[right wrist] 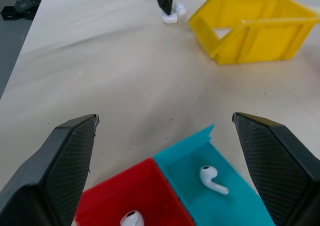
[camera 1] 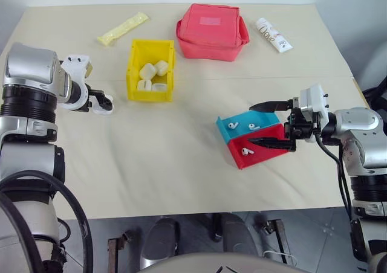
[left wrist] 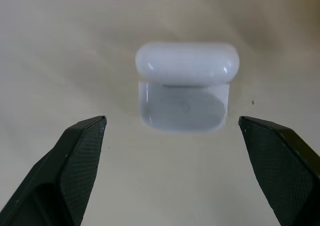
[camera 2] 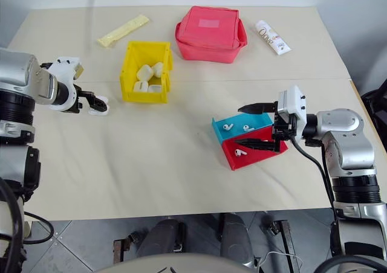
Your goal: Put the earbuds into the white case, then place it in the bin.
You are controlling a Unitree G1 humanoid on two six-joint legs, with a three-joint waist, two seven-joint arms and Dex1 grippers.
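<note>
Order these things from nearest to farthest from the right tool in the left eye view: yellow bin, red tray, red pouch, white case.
1. Red tray: right at the right tool, under it.
2. Red pouch: far side of the table.
3. Yellow bin: farther left.
4. White case: farthest, by the left tool.

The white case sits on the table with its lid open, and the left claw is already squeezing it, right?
Not quite. The white case is on the table with its lid open, but the left claw is wide open just short of it, not squeezing it. The left wrist view shows clear gaps between both fingers and the case.
</note>
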